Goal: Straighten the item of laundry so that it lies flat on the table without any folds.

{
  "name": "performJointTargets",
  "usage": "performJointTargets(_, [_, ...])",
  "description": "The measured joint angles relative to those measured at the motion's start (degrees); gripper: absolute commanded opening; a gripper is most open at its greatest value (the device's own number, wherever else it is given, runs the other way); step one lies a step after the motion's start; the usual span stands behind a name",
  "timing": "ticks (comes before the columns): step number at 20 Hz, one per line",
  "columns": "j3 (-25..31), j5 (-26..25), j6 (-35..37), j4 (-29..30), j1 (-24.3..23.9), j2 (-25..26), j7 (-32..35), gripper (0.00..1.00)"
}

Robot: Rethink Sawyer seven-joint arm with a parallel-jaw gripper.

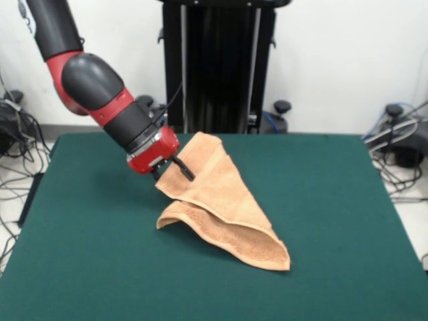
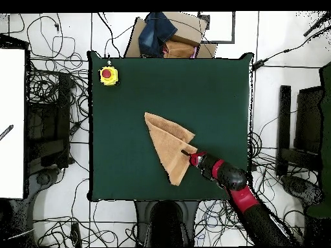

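My gripper point(image 1: 179, 170) has its jaws pinched on the towel point(image 1: 224, 204), whose folded long axis runs toward five o'clock across the bench point(image 1: 334, 200).

We see the towel point(image 1: 224, 200) as soft terry cloth, peach-orange and fluffy, its looped pile looking rougher along the lower folded edge, smoother on the upper face. Under it, the table point(image 1: 334, 200) wears a dark green felt-like cover, matt, with no shine at all. The arm point(image 1: 93, 80) looks like hard moulded plastic, black shells with a dull satin sheen and red bands a touch glossier; its gripper point(image 1: 175, 167) sits under a glossy red collar. From above, a yellow box with a red button point(image 2: 108, 75) looks like smooth plastic, and cardboard point(image 2: 187, 39) lies matt beyond the table.
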Motion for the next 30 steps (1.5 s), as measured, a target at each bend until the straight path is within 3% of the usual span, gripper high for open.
performJointTargets(6, [1.14,-0.32,1.78,-1.91,0.01,0.01,0.0,1.0])
performJointTargets(7, [1.28,-0.42,1.88,-2.17,0.01,0.01,0.0,0.0])
performJointTargets(30, [2.73,-4.13,1.88,-3.57,-0.27,0.0,0.0,0.0])
